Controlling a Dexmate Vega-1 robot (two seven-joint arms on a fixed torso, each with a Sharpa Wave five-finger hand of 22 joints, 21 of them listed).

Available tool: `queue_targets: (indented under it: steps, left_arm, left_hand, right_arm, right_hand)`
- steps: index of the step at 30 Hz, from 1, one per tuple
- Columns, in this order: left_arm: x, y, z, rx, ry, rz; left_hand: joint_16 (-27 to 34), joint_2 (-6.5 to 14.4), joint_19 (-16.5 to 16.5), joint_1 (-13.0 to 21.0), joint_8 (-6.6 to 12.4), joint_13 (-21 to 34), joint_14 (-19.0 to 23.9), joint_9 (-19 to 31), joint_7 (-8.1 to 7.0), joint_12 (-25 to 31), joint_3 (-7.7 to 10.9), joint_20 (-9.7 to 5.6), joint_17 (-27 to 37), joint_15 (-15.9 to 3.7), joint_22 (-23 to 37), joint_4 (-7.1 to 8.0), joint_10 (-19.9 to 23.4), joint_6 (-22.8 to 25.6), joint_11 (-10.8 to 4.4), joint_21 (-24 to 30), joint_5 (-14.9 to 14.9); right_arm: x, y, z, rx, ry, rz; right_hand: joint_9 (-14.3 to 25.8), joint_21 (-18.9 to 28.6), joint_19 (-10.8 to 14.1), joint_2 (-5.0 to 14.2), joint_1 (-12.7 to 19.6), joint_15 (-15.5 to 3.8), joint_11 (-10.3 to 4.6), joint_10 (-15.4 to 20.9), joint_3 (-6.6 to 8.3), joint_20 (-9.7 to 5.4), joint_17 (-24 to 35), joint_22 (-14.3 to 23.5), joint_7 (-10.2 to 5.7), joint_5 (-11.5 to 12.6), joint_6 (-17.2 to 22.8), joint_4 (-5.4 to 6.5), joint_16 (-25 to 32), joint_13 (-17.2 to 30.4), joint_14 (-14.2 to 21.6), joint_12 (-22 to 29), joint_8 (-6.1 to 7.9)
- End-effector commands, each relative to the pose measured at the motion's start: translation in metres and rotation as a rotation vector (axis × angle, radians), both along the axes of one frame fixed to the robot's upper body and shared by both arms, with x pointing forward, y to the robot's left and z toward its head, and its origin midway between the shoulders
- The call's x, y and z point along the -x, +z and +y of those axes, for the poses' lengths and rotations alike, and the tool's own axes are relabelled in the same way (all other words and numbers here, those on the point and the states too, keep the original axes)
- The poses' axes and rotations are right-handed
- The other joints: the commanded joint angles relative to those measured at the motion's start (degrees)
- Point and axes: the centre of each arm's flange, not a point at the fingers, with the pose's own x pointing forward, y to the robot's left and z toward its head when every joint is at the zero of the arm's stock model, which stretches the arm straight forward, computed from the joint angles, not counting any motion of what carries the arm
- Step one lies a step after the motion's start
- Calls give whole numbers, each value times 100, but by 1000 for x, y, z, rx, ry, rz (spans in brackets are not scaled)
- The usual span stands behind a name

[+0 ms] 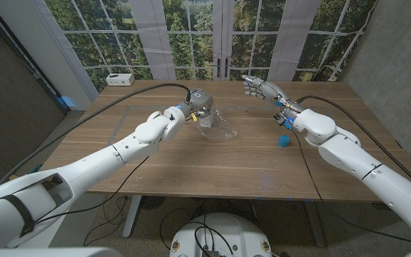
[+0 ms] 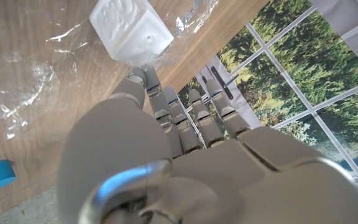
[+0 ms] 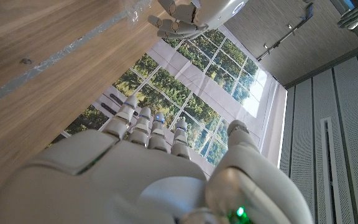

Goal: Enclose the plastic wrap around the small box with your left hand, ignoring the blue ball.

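In the head view, the left hand (image 1: 195, 102) hung over the small box (image 1: 207, 121) and plastic wrap (image 1: 223, 128) at frame centre; the right hand (image 1: 262, 91) waited with fingers spread, the blue ball (image 1: 284, 141) below it. In the left wrist view, the left hand's thumb and index fingertips were pinched together at the box (image 2: 131, 28) in the upper left. The wrap (image 2: 30, 87) looked thin, limp and slippery; a loose edge seemed the best hold.

**Colours and patterns observed**

Table (image 1: 191, 157): brown wood grain with a pale streak. Box (image 2: 131, 29): white, embossed surface. Wrap (image 1: 223, 128) around the box: clear, glinting white. Blue object (image 1: 284, 141) right of the box: solid blue. Left hand (image 1: 197, 101): grey. Right hand (image 1: 261, 88): grey-white. Small case (image 1: 120, 79) at the table's far left corner: white.
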Motion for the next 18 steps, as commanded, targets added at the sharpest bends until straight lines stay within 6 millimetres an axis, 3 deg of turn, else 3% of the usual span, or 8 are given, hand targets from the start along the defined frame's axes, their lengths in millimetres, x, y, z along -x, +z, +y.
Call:
queue_targets:
  steps: [1, 6, 9, 10, 12, 15, 18]
  left_arm:
    - [-2, -12, 7, -98, 178, -23]
    - [-9, -20, 11, -116, 209, -9]
    - [-12, -18, 16, -65, 194, 116]
    - [-16, -17, 19, -42, 188, 182]
    - [-17, -19, 21, -31, 187, 202]
    - [-16, -23, 21, -40, 187, 225]
    - [-14, -27, 25, 13, 154, 249]
  left_hand:
    - [7, -17, -5, -25, 55, 22, 59, 231, -1, 6, 12, 15, 12, -599, 27, 11, 68, 61, 21, 52, 36]
    - [7, 30, -8, -228, 37, 41, 59, 234, 39, -7, -47, 18, 37, -584, 28, 151, 87, -45, 53, 59, 25]
    - [-60, 92, -138, -1001, -326, 69, 2, 18, 175, -73, -261, 62, 31, -489, 24, 572, 41, -521, 216, 15, -1]
    - [-106, 52, -304, -1541, -539, 62, -104, -121, 190, -129, -455, 135, 37, -321, 20, 853, -48, -700, 356, -61, -24]
    - [-137, 2, -549, -2073, -741, 60, -195, -254, 237, -176, -655, 257, 42, -255, 16, 1124, -144, -848, 474, -177, -12]
    - [-167, -54, -775, -2633, -995, 64, -324, -389, 298, -221, -873, 350, 46, -119, 14, 1405, -253, -1109, 598, -300, 19]
    - [-185, -123, -892, -3036, -1211, 41, -429, -479, 285, -298, -1048, 402, 45, -10, 14, 1582, -408, -1397, 741, -378, 48]
  right_arm:
    - [-2, 2, 1, 8, 2, 1]
    - [-1, 3, 1, -1, -8, -4]
    - [0, 3, 1, -8, -8, -2]
    - [1, 3, 1, -10, 0, -4]
    - [1, 3, 1, -10, -11, -10]
    - [1, 3, 1, -9, -11, -6]
    - [1, 2, 2, -16, -8, -10]
  right_hand:
    - [11, 32, 8, 31, -27, -20, -32, 1, 28, -32, 24, 15, -1, -11, 15, 44, 24, 0, -7, -36, -8]
    - [11, 31, 4, 35, -35, -24, -53, -6, 27, -46, 29, 15, -14, -11, 13, 55, 24, 1, -10, -39, -8]
    - [11, 31, 3, 41, -52, -31, -50, -4, 24, -57, 34, 16, -23, -11, 15, 72, 27, 1, -9, -38, -8]
    - [11, 32, 5, 42, -59, -27, -53, -1, 22, -56, 37, 16, -21, -11, 14, 79, 29, 1, -7, -36, -8]
    - [11, 34, 10, 43, -76, -31, -58, -2, 17, -60, 41, 16, -23, -10, 17, 94, 32, 1, -3, -37, -7]
    - [11, 38, 18, 40, -101, -29, -54, -3, 9, -65, 47, 16, -24, -10, 15, 116, 37, 2, 4, -37, -7]
    - [11, 36, 15, 41, -124, -37, -62, 1, 3, -73, 53, 17, -31, -9, 17, 136, 38, 2, 3, -35, -7]
